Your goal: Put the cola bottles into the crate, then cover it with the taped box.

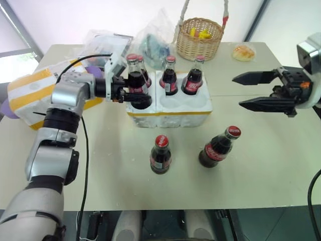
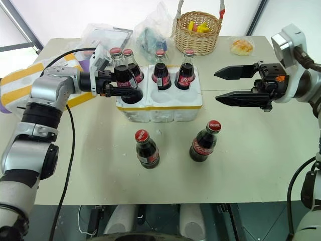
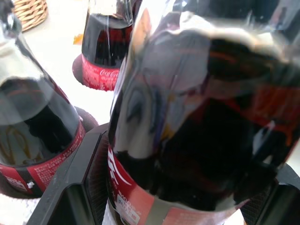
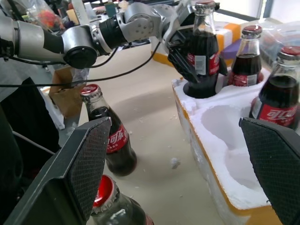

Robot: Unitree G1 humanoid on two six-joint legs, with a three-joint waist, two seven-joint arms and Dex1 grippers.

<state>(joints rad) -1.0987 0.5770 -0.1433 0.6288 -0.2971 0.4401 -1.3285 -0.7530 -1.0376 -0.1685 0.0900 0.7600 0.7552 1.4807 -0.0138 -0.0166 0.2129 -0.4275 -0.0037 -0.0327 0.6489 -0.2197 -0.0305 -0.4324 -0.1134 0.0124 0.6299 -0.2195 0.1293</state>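
My left gripper is shut on a cola bottle, whose base sits in the front left well of the crate, a white foam tray with a yellow band. The same bottle looms between my left fingers. Three more cola bottles stand in the crate's back wells. Two others stand on the table in front, both upright. My right gripper hangs open in the air right of the crate. The taped box lies at the far left, partly behind my left arm.
A wicker basket with yellow items stands at the back, a bread roll to its right and plastic bags to its left. A black cable trails along my left arm. The table's front edge is near.
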